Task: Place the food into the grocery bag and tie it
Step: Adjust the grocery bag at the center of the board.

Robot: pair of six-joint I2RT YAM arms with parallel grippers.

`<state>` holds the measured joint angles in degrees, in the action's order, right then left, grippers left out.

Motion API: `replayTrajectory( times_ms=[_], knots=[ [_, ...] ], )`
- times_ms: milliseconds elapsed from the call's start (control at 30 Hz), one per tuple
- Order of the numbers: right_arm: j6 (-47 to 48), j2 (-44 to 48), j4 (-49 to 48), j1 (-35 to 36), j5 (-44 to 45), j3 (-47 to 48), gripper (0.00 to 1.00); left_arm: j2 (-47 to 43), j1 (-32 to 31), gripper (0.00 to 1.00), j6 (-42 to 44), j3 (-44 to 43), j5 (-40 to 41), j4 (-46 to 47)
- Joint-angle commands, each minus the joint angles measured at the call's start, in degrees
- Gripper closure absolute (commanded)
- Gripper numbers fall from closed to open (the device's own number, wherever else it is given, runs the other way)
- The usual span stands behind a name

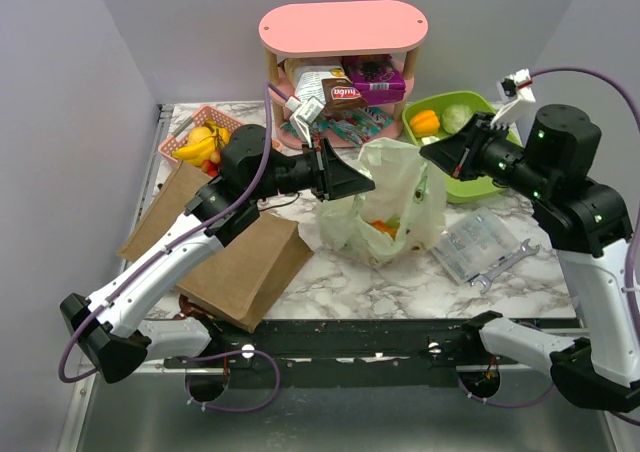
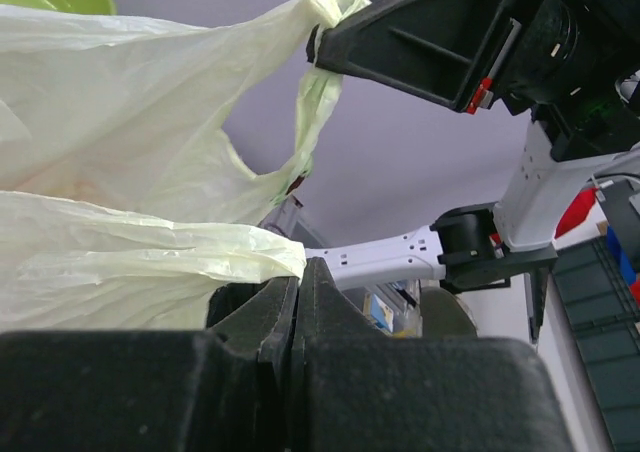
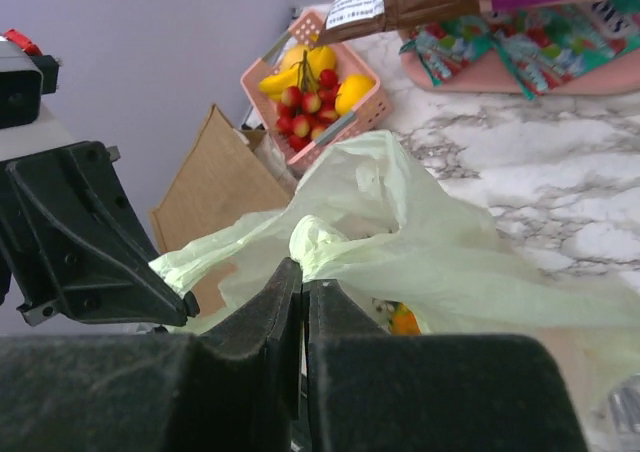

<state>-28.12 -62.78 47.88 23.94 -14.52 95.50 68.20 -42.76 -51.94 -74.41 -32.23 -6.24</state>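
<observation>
near: brown paper bag [image 1: 240, 267], flat on marble table [image 1: 400, 287] | centre: grocery bag [image 1: 395, 197], upright on table, orange food [image 1: 385, 229] inside | left gripper [image 1: 368, 183]: pinched tight on one bag handle | right gripper [image 1: 428, 153]: pinched tight on other handle, handles held apart | far: snack pack [image 1: 335, 92], purple box [image 1: 378, 77] on pink shelf [image 1: 343, 27]

My top view is bright and even, lit from above; the pink shelf [image 1: 343, 27] at 12 o'clock looks a little washed out, the table [image 1: 400, 282] is sharp, and soft shadows sit under the arms [image 1: 170, 262] toward 6, where it turns dim. In the left wrist view the bag [image 2: 120, 122] glows, light passing through it, while the left fingers [image 2: 250, 322] at 6 are dark and blurred. Right wrist likewise: right fingers [image 3: 265, 312] soft, 12 o'clock crisp
</observation>
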Motion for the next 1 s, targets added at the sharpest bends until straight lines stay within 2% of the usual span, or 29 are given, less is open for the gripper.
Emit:
replayTrajectory(
  times_ms=[0,267,400,567,633,767,967],
  knots=[
    [3.61,2.36,0.86,0.29,3.03,0.03,0.91,0.96,-0.24,1.0,-1.26,-1.61,-5.42,4.45],
    [0.54,6.8,-0.42,0.22,-4.92,-14.48,0.91,0.26,-0.26,1.0,-1.93,5.75,-5.7,5.97],
    [-0.07,8.01,-1.06,0.23,-6.94,-16.67,0.91,0.42,-0.26,0.93,-1.69,6.94,-6.22,7.47],
    [0.03,8.21,-2.04,0.23,-8.19,-15.64,0.91,0.77,-0.22,0.52,-1.63,6.76,-7.0,7.75],
    [-0.06,8.29,-2.59,0.24,-9.05,-15.47,0.91,0.45,-0.26,0.44,-0.76,6.21,-7.21,6.68],
    [-0.09,8.51,-3.08,0.19,-10.18,-15.28,0.91,-1.23,-0.22,0.42,5.77,3.18,-4.76,-2.42],
    [0.5,9.36,-1.71,0.23,-9.88,-16.61,0.91,-5.69,-0.22,0.48,15.82,3.33,-2.31,-13.43]
  ],
)
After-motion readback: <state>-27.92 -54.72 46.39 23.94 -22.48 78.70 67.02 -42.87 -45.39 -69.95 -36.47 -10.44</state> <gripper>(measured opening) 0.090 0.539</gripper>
